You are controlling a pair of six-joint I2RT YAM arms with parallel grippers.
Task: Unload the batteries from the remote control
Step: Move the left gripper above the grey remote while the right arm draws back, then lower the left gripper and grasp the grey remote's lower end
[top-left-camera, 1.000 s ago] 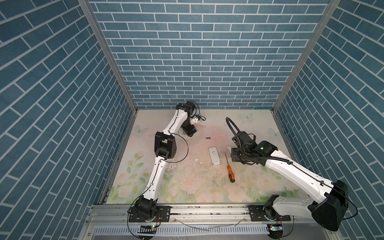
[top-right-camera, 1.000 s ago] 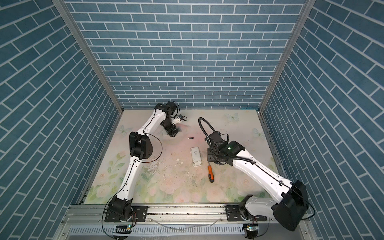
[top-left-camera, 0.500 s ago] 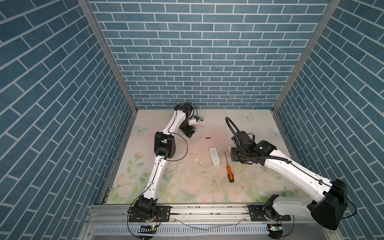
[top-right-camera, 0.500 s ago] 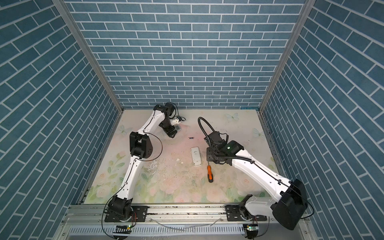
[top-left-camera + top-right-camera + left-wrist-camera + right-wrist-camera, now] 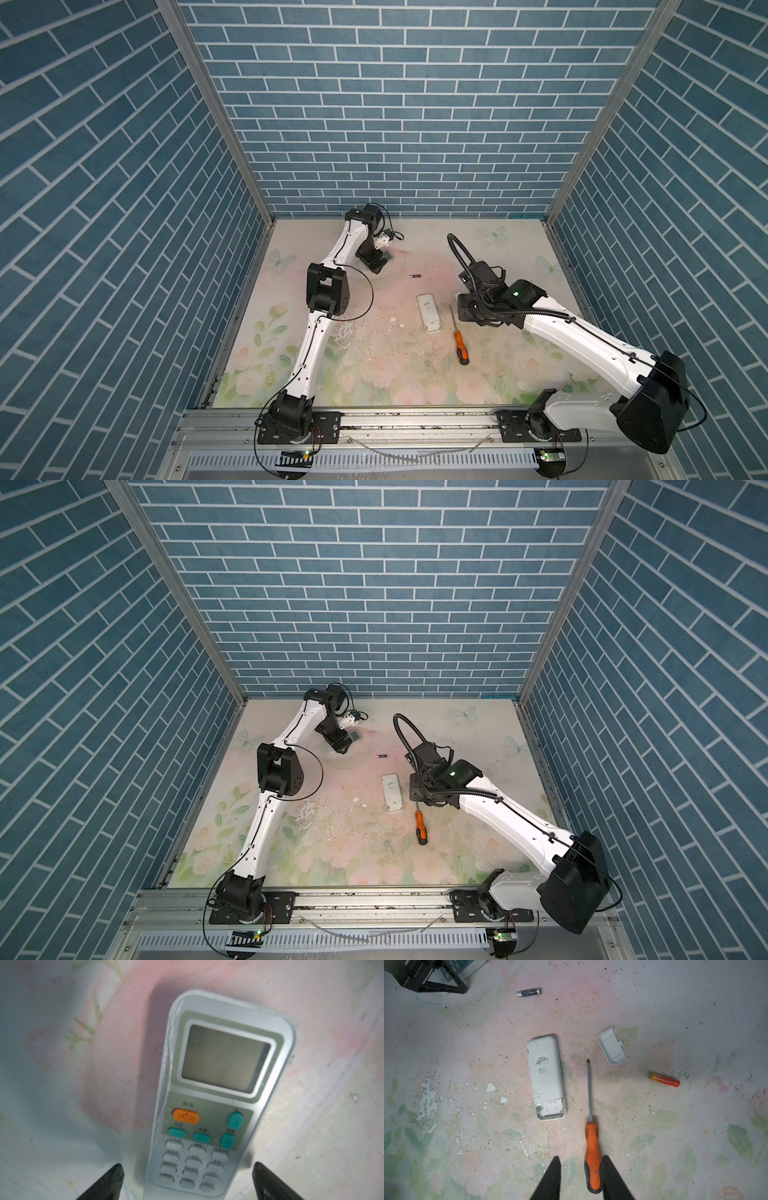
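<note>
One black battery point(image 5: 528, 992) clear on mat point(image 5: 695, 1012), left gripper point(image 5: 187, 1164) apart astride grey remote point(image 5: 218, 1064), right gripper point(image 5: 581, 1157) narrowly apart

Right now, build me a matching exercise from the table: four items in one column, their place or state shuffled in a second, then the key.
1 black battery
2 orange battery
3 white remote
4 screwdriver

A face down, battery bay uncovered
B alongside the white remote
C on the far side of the loose cover from the white remote
D alone, nearest the left gripper

Pairs: 1-D, 2-C, 3-A, 4-B
</note>
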